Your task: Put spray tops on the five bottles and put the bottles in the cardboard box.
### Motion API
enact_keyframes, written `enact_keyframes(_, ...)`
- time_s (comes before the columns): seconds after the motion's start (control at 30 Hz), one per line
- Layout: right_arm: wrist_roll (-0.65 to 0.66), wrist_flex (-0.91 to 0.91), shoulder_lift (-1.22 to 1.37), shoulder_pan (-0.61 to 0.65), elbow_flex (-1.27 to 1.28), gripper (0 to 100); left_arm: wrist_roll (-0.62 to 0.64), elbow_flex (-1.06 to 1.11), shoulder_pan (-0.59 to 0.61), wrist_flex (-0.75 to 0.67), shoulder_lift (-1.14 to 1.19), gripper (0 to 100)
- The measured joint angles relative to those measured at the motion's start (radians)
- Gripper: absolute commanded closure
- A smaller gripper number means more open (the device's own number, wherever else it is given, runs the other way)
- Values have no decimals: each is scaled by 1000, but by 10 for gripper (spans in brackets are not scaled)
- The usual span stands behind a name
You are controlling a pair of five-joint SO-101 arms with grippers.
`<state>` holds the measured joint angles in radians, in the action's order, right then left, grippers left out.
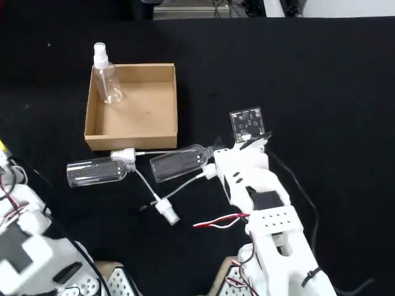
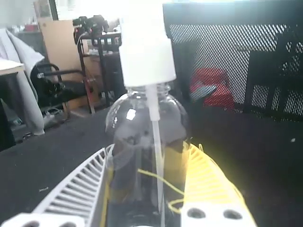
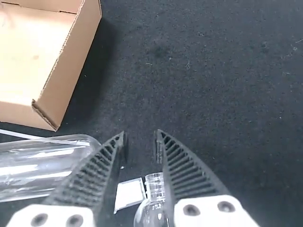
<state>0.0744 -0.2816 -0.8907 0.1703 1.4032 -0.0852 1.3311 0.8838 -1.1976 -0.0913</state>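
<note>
Bottles [image 1: 179, 163] lie mid-frame on the table [image 1: 321, 74] by your parted right claw [image 3: 140, 139], one capped bottle [image 1: 110, 85] sits in the cardboard box [image 1: 162, 105] upper left, your left claw [image 2: 149, 150] grips another bottle [image 2: 142, 118]: most remains.

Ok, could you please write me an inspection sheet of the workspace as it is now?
Surface: black table, nothing spilled.
Job's things: cardboard box holds one topped bottle in a corner; left lying bottle and right lying bottle, both open, lie in front of it; loose spray top and second spray top lie beside them.
Clutter: nothing seen.
Grippers: left gripper shut on an upright held bottle with its fitted top on; right gripper low by the right lying bottle, an open bottle neck close to it, grip unclear.
Cables: red and white wires on the right arm.
Surroundings: chair and mesh panel beyond the table.
</note>
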Motion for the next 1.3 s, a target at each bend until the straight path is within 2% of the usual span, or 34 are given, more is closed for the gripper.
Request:
enact_keyframes(0.17,0,0,0,0,0,918,-9,0,0,-244,222,964)
enact_keyframes(0.37,0,0,0,0,0,918,-9,-12,26,-423,457,964)
enact_keyframes(0.63,0,0,0,0,0,918,-9,-123,78,-453,638,959)
enact_keyframes(1.0,0,0,0,0,0,918,-11,-132,80,-460,654,953)
enact_keyframes(1.07,0,0,0,0,0,918,-11,-132,81,-460,654,897)
enact_keyframes(1.23,0,0,0,0,0,918,-9,-135,103,-460,654,653)
enact_keyframes(1.3,0,0,0,0,0,918,-11,-135,114,-460,654,616)
